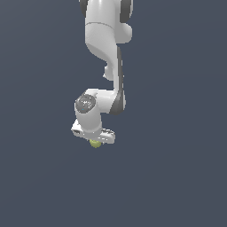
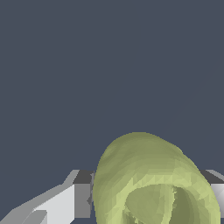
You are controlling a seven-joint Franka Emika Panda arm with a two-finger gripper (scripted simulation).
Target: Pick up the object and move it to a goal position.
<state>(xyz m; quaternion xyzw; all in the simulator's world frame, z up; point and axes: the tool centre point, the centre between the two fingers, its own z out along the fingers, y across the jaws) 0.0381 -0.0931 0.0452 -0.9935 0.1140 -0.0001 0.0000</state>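
Observation:
The object [image 1: 94, 143] is a small yellow-green roundish ball. In the exterior view it shows just under my white gripper [image 1: 95, 140], which points down and hides most of it. In the wrist view the object [image 2: 144, 175] fills the space between my two fingers, and a ring-shaped hollow shows on its near face. One finger [image 2: 65, 203] touches one side of it and the other finger [image 2: 217, 194] touches the opposite side. The gripper [image 2: 148, 202] is shut on the object.
A plain dark grey-blue surface [image 1: 177, 177] fills both views. The white arm [image 1: 104, 40] comes down from the top middle of the exterior view. Nothing else shows.

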